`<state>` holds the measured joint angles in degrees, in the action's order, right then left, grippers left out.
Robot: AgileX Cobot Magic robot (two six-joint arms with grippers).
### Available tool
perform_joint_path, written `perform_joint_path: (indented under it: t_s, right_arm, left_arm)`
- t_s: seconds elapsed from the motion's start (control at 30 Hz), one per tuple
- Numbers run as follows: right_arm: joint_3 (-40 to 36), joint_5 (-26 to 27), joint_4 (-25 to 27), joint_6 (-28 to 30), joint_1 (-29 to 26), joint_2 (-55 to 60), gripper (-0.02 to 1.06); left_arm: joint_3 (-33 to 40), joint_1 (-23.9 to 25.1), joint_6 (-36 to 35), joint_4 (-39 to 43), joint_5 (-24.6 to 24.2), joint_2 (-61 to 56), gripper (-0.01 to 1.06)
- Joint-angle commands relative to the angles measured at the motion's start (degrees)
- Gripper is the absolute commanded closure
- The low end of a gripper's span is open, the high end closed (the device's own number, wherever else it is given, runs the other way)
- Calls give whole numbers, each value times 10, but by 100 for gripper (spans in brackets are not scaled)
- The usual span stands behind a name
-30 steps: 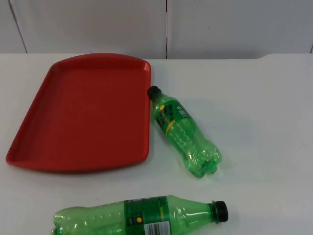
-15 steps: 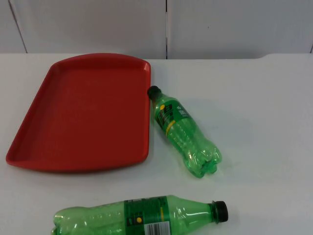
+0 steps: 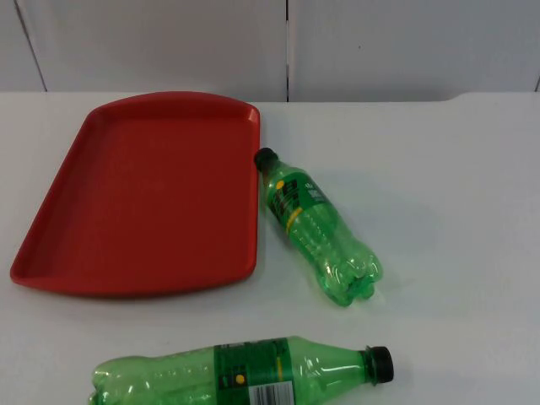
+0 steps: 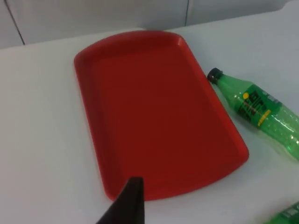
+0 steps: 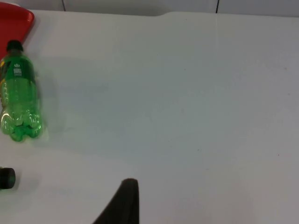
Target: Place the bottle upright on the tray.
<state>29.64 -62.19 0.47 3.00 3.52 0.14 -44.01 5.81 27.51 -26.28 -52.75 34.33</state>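
nothing has moved since the earlier frames. the white counter (image 3: 456, 211) carries a red tray (image 3: 143, 198), bare — ready to take a bottle. the larger bottle (image 3: 240, 375) lies on its side near the front edge. the smaller bottle (image 3: 316, 228) lies flat too, cap just beside the tray's rim. both arms wait; whether either hand is spread i cannot tell.

Both arms held back above the table

The left gripper (image 4: 131, 205) hung raised over the table's left side, one black fingertip (image 4: 133, 193) in sight in its wrist view. The right gripper (image 5: 124, 203) hung likewise raised over the right side, one black fingertip (image 5: 127, 191) in sight, touching nothing.
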Motion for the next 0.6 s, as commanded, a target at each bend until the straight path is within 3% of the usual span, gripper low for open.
perform_joint_path:
  t_s: [0.0,0.4,0.57]
  right_arm:
    - [-1,4,2,4,-4,-1,8]
    - [-1,4,2,4,-4,-1,8]
    - [-1,4,2,4,-4,-1,8]
  left_arm:
    - [-26,2,38,-40,6,28,0]
    - [-60,2,159,-153,-24,115,0]
    - [-60,-28,191,-161,-24,148,0]
